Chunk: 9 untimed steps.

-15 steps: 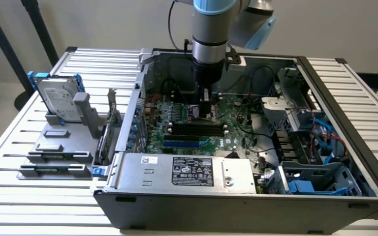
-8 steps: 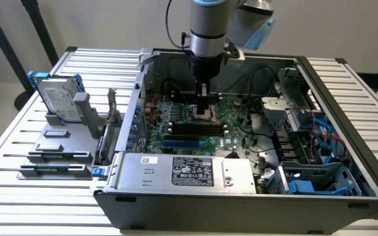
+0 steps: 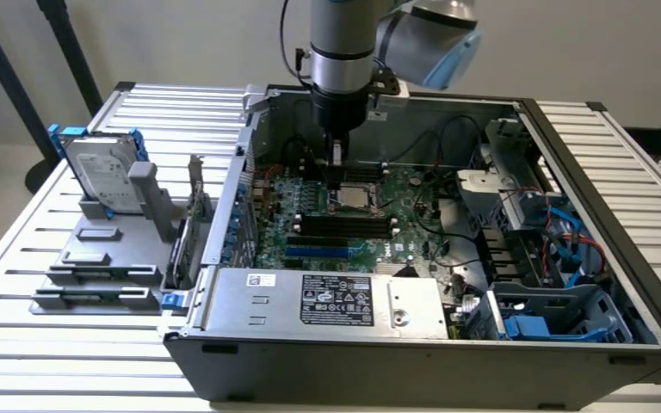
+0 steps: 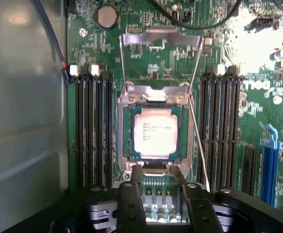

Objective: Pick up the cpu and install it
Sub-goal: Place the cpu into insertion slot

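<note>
The cpu (image 4: 153, 132), a small square chip with a shiny silver top, lies flat in the socket (image 4: 124, 145) on the green motherboard (image 3: 405, 237). In the exterior view the cpu (image 3: 351, 200) sits near the middle of the open computer case. My gripper (image 3: 336, 162) hangs straight down inside the case, just above and behind the chip. In the wrist view my gripper (image 4: 161, 187) has its two black fingers (image 4: 130, 204) apart, with only the board showing between them. The chip lies just beyond the fingertips, apart from them. The socket's metal load plate (image 4: 160, 39) is swung up.
Black memory slots (image 4: 92, 126) flank the socket on both sides. A grey power supply (image 3: 330, 297) sits at the case's front, with cables and blue drive bays (image 3: 560, 318) at the exterior view's right. Outside the case, a silver hard drive (image 3: 101, 172) stands in a grey fixture.
</note>
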Tool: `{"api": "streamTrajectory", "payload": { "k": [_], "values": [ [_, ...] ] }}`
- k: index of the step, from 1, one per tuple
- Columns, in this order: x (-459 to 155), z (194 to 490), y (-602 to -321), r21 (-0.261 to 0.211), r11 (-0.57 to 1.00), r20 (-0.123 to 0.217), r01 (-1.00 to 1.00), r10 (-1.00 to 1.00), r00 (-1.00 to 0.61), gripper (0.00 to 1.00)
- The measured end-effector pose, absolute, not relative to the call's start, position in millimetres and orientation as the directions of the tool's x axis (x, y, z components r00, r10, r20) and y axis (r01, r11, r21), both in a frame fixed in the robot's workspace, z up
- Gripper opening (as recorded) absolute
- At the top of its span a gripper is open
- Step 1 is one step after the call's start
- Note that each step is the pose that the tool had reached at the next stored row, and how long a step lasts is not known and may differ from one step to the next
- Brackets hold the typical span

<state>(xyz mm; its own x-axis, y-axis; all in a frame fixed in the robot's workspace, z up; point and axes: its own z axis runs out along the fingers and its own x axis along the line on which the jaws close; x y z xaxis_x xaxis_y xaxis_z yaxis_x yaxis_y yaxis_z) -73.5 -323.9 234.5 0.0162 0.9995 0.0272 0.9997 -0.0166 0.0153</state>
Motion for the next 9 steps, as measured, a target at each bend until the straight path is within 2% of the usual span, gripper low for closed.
{"api": "streamTrajectory", "payload": {
  "k": [1, 3, 4, 5, 9],
  "values": [
    [-76.7, 235.0, -324.0, 0.015, -0.017, 0.028, 1.000, 0.999, 0.016, 0.36],
    [-82.2, 235.8, -324.5, 0.014, -0.017, 0.029, 1.000, 0.999, 0.016, 0.24],
    [-83.8, 236.3, -325.1, 0.014, -0.017, 0.029, 1.000, 0.999, 0.016, 0.24],
    [-84.7, 236.7, -325.5, 0.014, -0.017, 0.029, 1.000, 0.999, 0.016, 0.13],
    [-85.3, 237.0, -326.0, 0.014, -0.017, 0.029, 1.000, 0.999, 0.016, 0.11]
  ]
}}
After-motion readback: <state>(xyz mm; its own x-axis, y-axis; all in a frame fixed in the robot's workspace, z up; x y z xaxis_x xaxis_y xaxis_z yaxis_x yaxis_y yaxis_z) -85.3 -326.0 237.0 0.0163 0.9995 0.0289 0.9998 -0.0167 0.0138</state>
